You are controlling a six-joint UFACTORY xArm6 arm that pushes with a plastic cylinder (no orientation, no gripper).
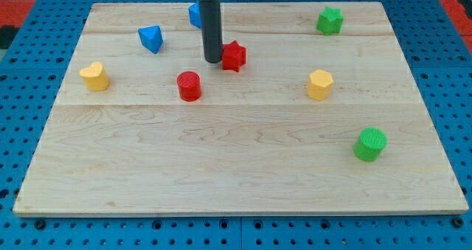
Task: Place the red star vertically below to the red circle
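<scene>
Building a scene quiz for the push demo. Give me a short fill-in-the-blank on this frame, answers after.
1. My tip sits right against the view's ____ side of the red star.
2. The red circle lies toward the view's bottom-____ of the red star.
3. The block nearest the view's bottom-right corner is the ____ cylinder.
4. The number of yellow blocks on the board is ____.

Answers: left; left; green; two

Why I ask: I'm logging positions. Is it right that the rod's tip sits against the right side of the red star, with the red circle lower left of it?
Not quite. In the camera view my tip sits against the left side of the red star, not the right. The red circle is indeed lower left of it.
</scene>
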